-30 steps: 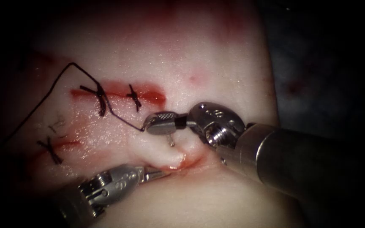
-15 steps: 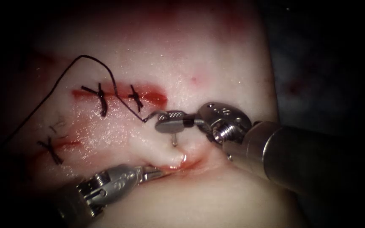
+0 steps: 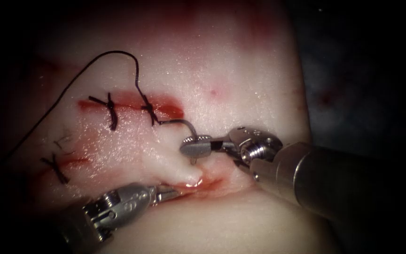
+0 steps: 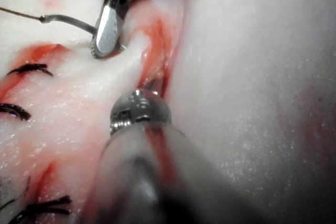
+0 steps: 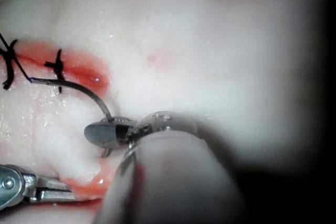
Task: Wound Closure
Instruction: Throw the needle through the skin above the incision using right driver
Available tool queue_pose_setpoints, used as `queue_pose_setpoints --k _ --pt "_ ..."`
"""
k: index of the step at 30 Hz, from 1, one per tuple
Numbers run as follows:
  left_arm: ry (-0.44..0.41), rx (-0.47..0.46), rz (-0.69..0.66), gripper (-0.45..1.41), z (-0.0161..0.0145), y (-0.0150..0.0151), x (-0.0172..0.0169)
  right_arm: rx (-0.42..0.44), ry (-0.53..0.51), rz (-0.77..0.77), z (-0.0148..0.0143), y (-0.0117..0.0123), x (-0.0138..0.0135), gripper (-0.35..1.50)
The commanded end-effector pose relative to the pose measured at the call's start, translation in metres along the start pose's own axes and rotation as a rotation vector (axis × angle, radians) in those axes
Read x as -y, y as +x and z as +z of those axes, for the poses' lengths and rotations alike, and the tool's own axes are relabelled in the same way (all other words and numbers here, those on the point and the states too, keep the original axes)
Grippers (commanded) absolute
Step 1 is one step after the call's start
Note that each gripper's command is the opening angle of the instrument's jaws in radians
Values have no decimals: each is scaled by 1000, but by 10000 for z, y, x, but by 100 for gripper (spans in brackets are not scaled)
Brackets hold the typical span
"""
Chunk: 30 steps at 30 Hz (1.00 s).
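My right tool (image 3: 197,149) clamps the needle (image 3: 184,126) mid-curve at the tissue (image 3: 175,162) flap's two o'clock, my left tool (image 3: 165,193) pinching that flap's edge; a slipping grip could tear it.

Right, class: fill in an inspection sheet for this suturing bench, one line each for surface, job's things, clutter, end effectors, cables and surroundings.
Surface: tissue, pale, with red fluid along the stitched cut.
Job's things: needle, held mid-curve, its tip end pointing down at the raised tissue flap; whether it has entered, cannot tell. Thread loops from the needle's tail over the tissue to the left.
Clutter: three finished stitches on the closed cuts.
End effectors: right end effector shut on the needle; left end effector at the open cut's edge below the flap, grip not clear.
Cables: nothing seen.
Surroundings: dark background right of the tissue.
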Motion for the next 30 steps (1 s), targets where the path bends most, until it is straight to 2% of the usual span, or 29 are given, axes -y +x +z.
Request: queue_pose_setpoints --k 1,11,16,20,21,23,25,26,27,30 --pt "1 0 2 -38 8 -1 2 10 18 15 8 1 -4 -35" --pt "1 1 1 -38 6 -1 0 39 69 53 19 -19 -10 -35" --pt "-1 2 1 -38 0 0 -4 -44 24 53 17 -1 -7 -35" --pt "-2 2 1 -38 -4 0 -7 -156 -4 -42 9 33 -1 -35" --pt "-2 2 2 -37 -4 -1 -7 -166 -7 -67 8 38 0 -32" --pt "-2 2 3 -37 -5 -2 -8 -183 -24 -141 5 49 2 -3" --pt "0 3 4 -37 -6 -2 -9 -192 -37 -188 4 57 3 12" --pt "-1 3 5 -37 -8 -3 -10 -199 -49 -259 1 65 4 15" --pt "-1 3 5 -37 -9 -4 -12 -202 -64 -343 -2 72 4 27" --pt "-1 3 6 -35 -11 -4 -14 -211 -82 -426 -7 80 4 27"
